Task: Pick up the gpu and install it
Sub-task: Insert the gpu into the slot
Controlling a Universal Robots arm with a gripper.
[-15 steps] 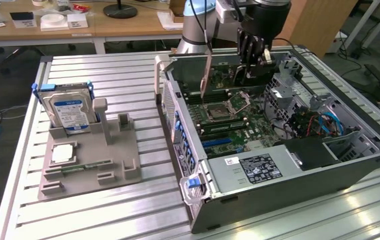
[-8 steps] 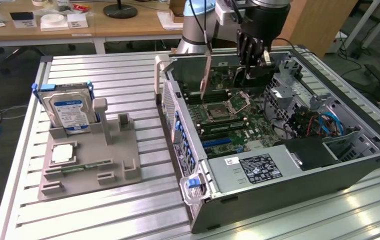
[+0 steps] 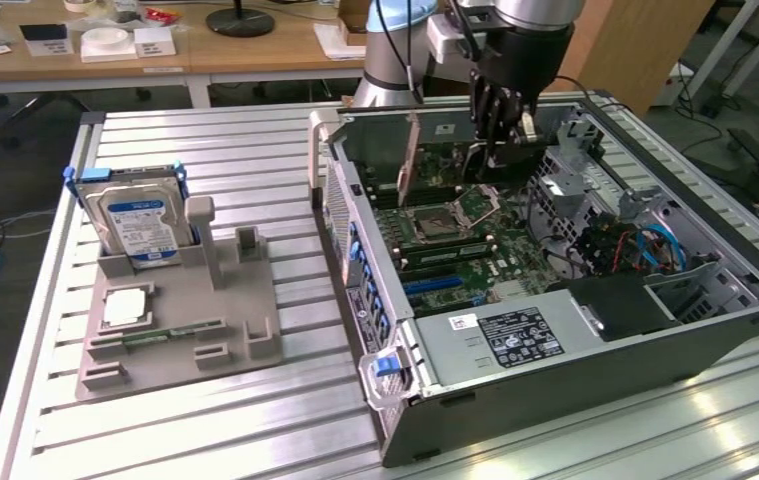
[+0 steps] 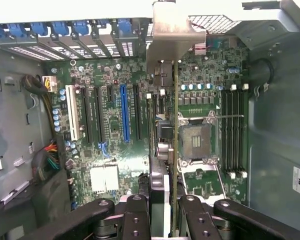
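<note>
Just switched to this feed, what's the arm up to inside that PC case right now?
The arm's gripper is shut on the gpu, holding it edge-on inside the open computer case, above the motherboard. From the wrist view, the card lines up alongside the CPU socket and does not look seated in a slot yet. Outside the case, the hard drive stands upright on the grey fixture.

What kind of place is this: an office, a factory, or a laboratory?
Probably a robotics laboratory or test bench. A robot arm holds the gpu inside an open computer case on a slotted metal table, a grey fixture carries a hard drive, and wooden desks with office items stand behind.
</note>
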